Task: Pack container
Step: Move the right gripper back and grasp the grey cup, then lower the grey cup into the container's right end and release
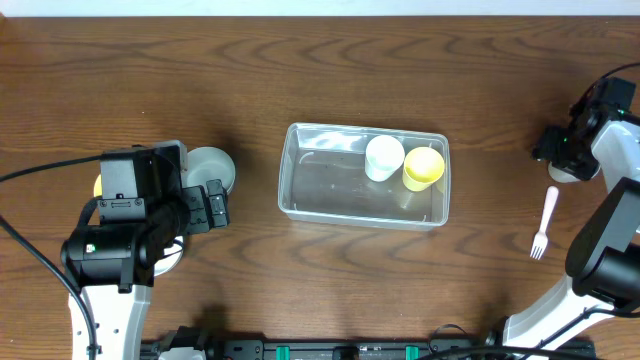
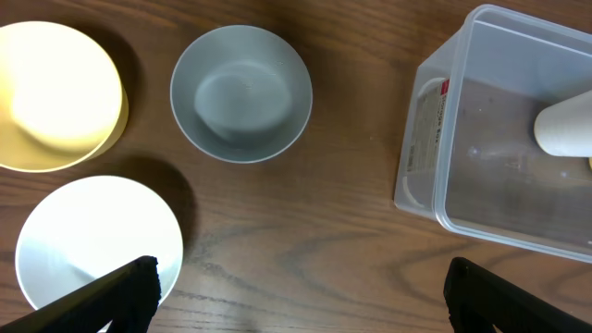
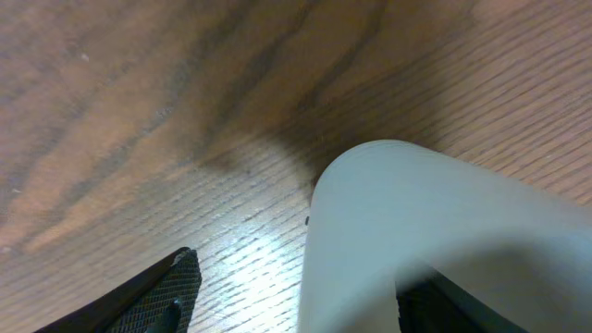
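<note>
The clear container (image 1: 330,188) sits mid-table and holds a white cup (image 1: 384,157) and a yellow cup (image 1: 423,167) at its right end. In the left wrist view its left end (image 2: 435,199) shows with the white cup (image 2: 566,125) inside. My left gripper (image 1: 218,205) is open over bare wood (image 2: 301,287), between a white bowl (image 2: 92,240) and the container. My right gripper (image 1: 560,160) is at the far right, astride the wall of a pale grey cup (image 3: 416,213). One finger (image 3: 162,296) stands outside the cup with a gap to the wall, and the other is inside.
A small grey bowl (image 2: 240,92) and a yellow bowl (image 2: 55,97) lie left of the container, beyond the white bowl. A pink fork (image 1: 545,222) lies near the right arm. Cables run along the table's left side.
</note>
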Action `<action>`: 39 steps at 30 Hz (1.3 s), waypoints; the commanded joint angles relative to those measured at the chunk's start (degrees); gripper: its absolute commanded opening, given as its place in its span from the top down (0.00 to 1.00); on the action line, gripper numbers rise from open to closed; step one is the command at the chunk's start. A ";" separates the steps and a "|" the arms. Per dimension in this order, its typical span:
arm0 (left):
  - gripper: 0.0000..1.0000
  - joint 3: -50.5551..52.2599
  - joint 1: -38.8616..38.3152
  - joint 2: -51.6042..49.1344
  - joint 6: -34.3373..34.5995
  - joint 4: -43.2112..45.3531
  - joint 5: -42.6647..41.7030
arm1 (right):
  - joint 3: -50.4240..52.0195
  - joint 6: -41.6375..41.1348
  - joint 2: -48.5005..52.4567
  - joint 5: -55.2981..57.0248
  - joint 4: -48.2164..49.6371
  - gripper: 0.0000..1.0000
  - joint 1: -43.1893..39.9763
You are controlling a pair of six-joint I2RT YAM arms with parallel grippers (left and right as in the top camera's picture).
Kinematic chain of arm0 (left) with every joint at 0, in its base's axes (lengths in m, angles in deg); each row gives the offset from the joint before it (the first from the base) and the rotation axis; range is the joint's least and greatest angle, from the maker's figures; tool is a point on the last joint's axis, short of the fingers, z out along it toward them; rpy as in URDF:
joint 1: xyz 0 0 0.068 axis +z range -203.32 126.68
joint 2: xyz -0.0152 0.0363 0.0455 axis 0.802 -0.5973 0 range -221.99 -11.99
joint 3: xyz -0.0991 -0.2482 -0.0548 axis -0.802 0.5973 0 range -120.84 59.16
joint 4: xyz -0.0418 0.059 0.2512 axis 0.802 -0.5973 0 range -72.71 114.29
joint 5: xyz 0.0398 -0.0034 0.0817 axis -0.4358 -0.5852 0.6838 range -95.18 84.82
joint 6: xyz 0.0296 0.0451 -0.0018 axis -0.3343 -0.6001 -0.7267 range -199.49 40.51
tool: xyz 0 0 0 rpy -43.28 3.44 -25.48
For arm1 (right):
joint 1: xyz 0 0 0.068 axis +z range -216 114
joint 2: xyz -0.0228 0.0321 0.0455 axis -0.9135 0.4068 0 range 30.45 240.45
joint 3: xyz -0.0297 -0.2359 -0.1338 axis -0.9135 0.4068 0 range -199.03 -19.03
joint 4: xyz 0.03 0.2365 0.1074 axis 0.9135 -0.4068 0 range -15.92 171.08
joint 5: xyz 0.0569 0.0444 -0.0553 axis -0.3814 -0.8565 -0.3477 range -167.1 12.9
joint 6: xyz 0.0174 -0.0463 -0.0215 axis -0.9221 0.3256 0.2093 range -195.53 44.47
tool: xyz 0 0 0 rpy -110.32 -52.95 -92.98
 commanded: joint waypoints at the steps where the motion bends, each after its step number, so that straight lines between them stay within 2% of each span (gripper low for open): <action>1: 0.02 -1.16 -0.24 -0.22 0.50 -0.13 -0.07 | 0.02 0.59 0.44 0.02 0.33 0.34 0.00; 3: 0.02 -1.16 -0.24 -0.22 0.50 -0.15 -0.07 | 0.02 0.59 0.44 0.02 0.46 0.36 0.00; 8: 0.02 -1.16 -0.24 -0.22 0.50 -0.15 -0.07 | 0.02 0.59 0.44 0.04 0.44 0.52 0.00; 23: 0.02 -1.16 -0.24 -0.22 0.48 -0.15 -0.07 | 0.00 0.57 0.42 0.02 0.39 0.85 0.00; 32: 0.02 -1.16 -0.24 -0.22 0.48 -0.15 -0.07 | -0.48 0.57 0.11 0.02 -0.20 0.98 0.02; 39: 0.02 -1.16 -0.24 -0.22 0.50 -0.15 -0.07 | -2.05 0.85 -3.52 -0.02 -2.23 0.99 1.29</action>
